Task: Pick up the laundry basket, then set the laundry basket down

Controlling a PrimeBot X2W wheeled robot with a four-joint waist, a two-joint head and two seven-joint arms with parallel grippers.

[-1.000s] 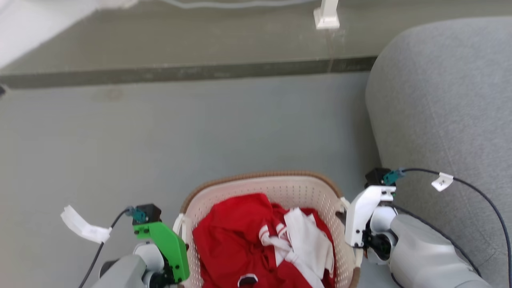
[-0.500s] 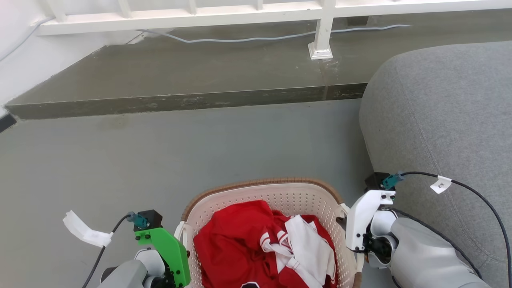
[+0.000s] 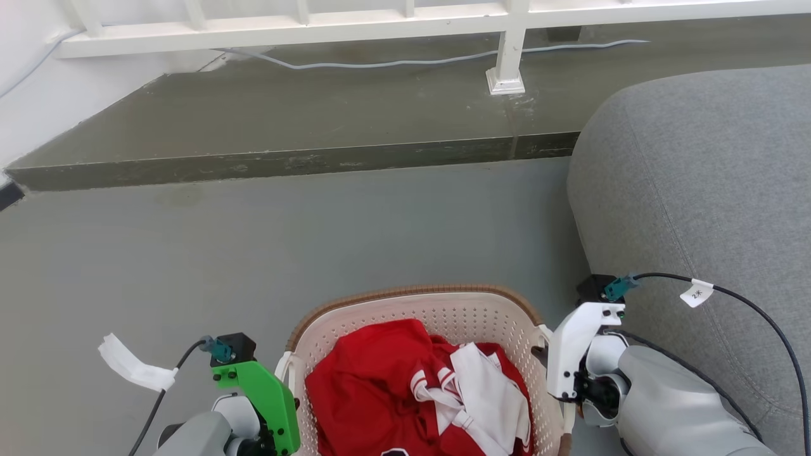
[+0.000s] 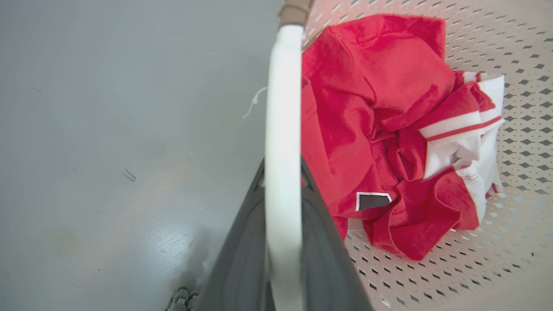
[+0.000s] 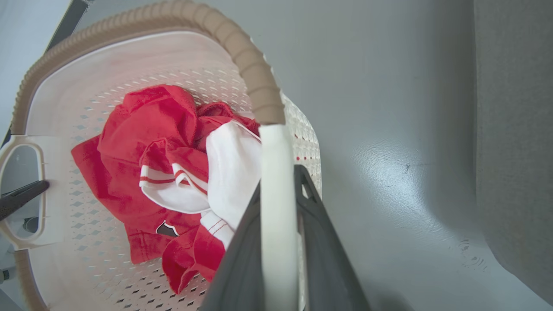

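Observation:
The laundry basket [image 3: 412, 293] sits low in the head view: cream, perforated, brown woven rim, with red and white clothes [image 3: 374, 386] inside. My left gripper [image 4: 283, 170] is shut on its white left handle [image 4: 283, 108], with the dark fingers [image 4: 242, 259] on either side of the bar. My right gripper [image 5: 280, 172] is shut on the white right handle [image 5: 276, 207]. The green left wrist mount [image 3: 263, 396] and the white right wrist mount [image 3: 570, 348] flank the basket. Whether the basket's base touches the floor is hidden.
A grey upholstered seat [image 3: 697, 190] bulges close on the right, beside my right arm. Ahead lies grey floor [image 3: 253, 253], then a raised dark step [image 3: 285, 126] with a white railing post [image 3: 507, 69] and a cable [image 3: 412, 61].
The head camera tilted up a second ago, bringing the railing and step into view. Basket and both grippers keep the same hold; almost nothing differs over the last half second.

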